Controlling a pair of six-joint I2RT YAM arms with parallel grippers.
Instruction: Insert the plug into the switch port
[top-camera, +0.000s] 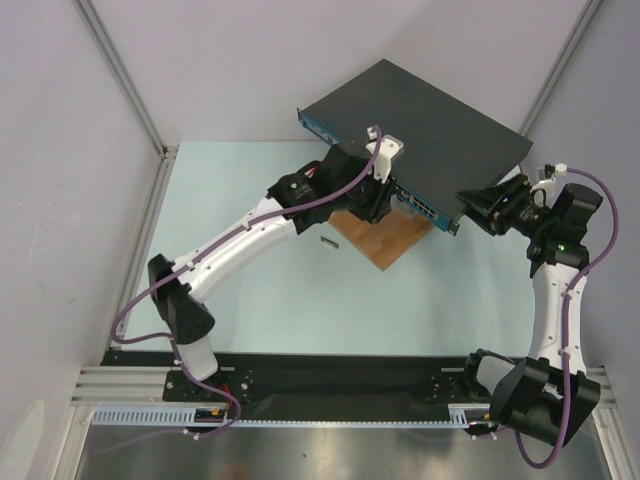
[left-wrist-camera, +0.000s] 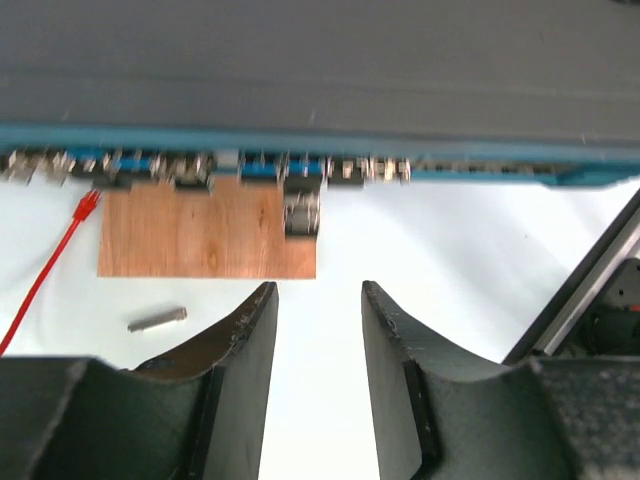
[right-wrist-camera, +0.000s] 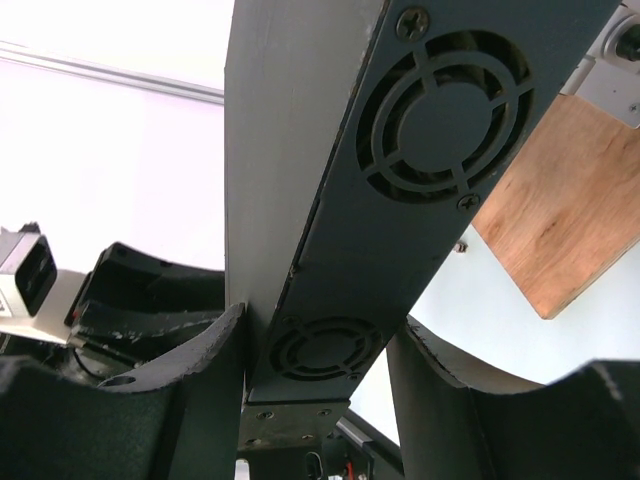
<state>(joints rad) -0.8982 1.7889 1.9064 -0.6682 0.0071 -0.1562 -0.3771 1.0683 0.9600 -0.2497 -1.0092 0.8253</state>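
L gripper (left-wrist-camera: 318, 292) was closing, still partly open, empty, w/ clear room short of plug (left-wrist-camera: 300, 212) at switch (left-wrist-camera: 320, 60) front edge; R gripper (right-wrist-camera: 318, 322) clamped switch's end.

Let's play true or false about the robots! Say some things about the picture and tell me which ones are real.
1. The right gripper grips the switch on its side with the round vents. True.
2. The left gripper is holding something. False: its fingers are apart with nothing between them.
3. The wooden board sits on top of the switch. False: it lies on the table, below the switch's front edge.
4. A red cable is plugged into the switch. True.
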